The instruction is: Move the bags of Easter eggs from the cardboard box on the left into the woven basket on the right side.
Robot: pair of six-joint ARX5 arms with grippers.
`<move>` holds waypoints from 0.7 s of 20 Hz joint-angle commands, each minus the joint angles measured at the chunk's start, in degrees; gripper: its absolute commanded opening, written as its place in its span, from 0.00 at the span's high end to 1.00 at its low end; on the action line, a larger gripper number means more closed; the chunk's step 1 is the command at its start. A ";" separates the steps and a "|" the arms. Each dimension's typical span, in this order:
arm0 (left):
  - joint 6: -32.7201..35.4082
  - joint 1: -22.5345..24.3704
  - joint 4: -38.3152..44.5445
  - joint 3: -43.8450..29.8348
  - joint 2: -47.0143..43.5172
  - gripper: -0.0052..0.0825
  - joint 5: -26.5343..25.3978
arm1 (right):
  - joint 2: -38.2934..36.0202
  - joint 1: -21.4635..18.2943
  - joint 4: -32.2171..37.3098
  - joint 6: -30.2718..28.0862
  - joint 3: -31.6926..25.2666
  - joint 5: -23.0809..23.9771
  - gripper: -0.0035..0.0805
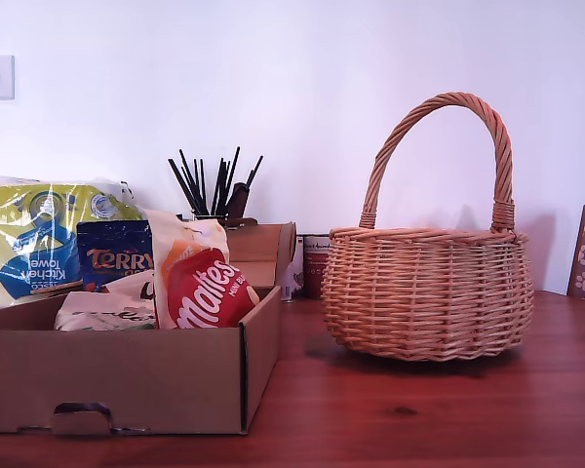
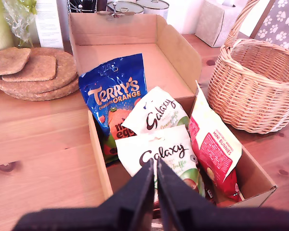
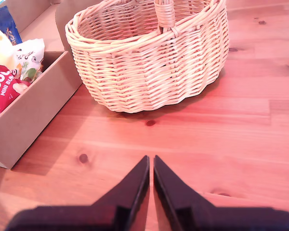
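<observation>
Egg bags point(image 2: 160, 153) fill the cardboard box point(image 1: 127, 380) beside the woven basket point(image 1: 427, 292)

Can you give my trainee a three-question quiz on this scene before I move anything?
1. True or false: the woven basket already holds a bag.
2. Which bag lies nearest my first end effector? A) Terry's bag B) Galaxy bag C) Maltesers bag
3. Fill in: both end effectors, including my second end effector, are ____.

Key:
1. False; the part of its inside that shows is bare, and four bags sit in the cardboard box.
2. B
3. Shut, holding nothing.
</observation>
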 commanded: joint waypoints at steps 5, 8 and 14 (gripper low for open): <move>-0.31 -0.09 0.85 -1.05 0.17 0.97 0.07 | 0.28 -0.13 4.13 1.57 0.15 0.02 0.97; -0.31 -0.09 0.92 -1.05 0.17 0.97 0.07 | 0.31 -0.13 4.52 1.62 0.15 0.00 0.97; -0.09 -0.72 2.27 0.98 1.42 0.97 4.31 | 0.52 0.35 10.32 4.57 2.95 -0.72 0.97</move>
